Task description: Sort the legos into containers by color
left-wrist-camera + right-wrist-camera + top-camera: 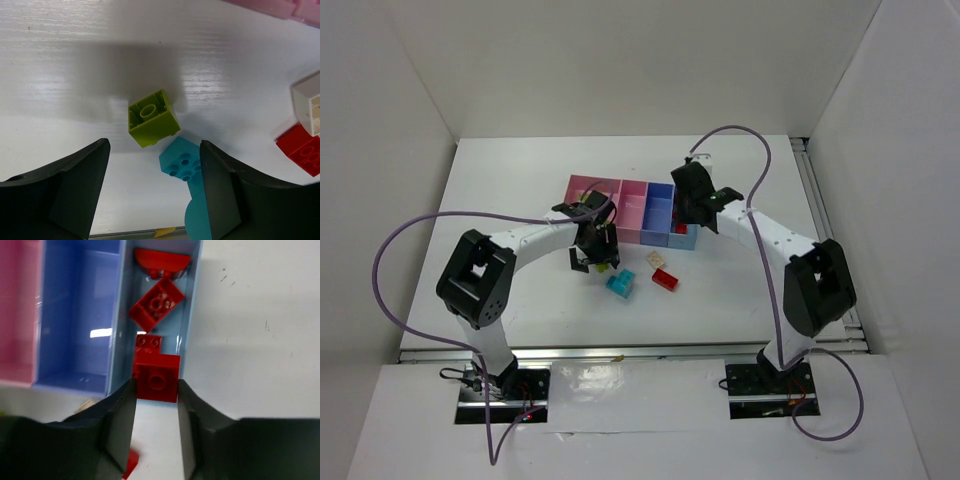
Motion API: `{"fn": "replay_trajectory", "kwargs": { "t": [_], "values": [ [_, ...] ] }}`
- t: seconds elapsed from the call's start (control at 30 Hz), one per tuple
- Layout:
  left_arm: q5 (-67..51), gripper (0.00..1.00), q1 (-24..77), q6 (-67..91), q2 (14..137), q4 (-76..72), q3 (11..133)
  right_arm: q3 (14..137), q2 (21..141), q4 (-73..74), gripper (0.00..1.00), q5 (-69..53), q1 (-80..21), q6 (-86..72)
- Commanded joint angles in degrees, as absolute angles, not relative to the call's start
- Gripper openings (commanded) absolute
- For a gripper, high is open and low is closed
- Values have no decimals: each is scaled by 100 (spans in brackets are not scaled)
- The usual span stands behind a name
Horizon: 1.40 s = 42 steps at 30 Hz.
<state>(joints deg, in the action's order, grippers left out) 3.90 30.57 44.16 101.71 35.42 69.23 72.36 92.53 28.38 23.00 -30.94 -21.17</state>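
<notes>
My right gripper (156, 390) is opening to let go of a red lego (156, 376) over the near end of the tray's light blue compartment (194, 315). Three red legos (156, 304) lie in that compartment. My left gripper (154, 150) is open and empty, low over the table. A lime green lego (152, 118) lies on its side just beyond the fingertips. A cyan lego (181, 160) lies against my right finger. In the top view the left gripper (594, 252) is in front of the tray (588, 190) and the right gripper (685, 215) is over its right end.
A cream-white lego (655, 258) and a red lego (665, 280) lie on the table in front of the tray; both also show in the left wrist view, cream (309, 102) and red (302, 149). The periwinkle compartment (80, 315) holds nothing. White walls surround the table.
</notes>
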Motion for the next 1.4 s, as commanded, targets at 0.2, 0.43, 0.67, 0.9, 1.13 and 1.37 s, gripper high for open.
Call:
{"fn": "replay_trajectory", "kwargs": {
  "t": [0.2,0.43,0.67,0.9,1.13,1.37],
  "values": [
    [519,69,3067,4570,10354,3419,6899,8200,10055,2188,93,2373,-2672,-1863],
    [686,44,3067,4465,10354,3472,6952,7832,9115,2109,93,2443,-2672,-2021],
    [738,39,3067,4298,10485,3524,7207,7322,8333,2425,93,2391,-2672,-2206],
    [914,75,3067,4245,10600,3524,7382,6943,8024,2549,93,2338,-2672,-2259],
    [1493,84,3067,3999,10994,3691,8014,6829,8024,2619,93,2233,-2672,-2312],
    [1433,67,3067,3999,11259,3691,8191,6829,8024,2619,93,2285,-2672,-2364]
  ]
}}
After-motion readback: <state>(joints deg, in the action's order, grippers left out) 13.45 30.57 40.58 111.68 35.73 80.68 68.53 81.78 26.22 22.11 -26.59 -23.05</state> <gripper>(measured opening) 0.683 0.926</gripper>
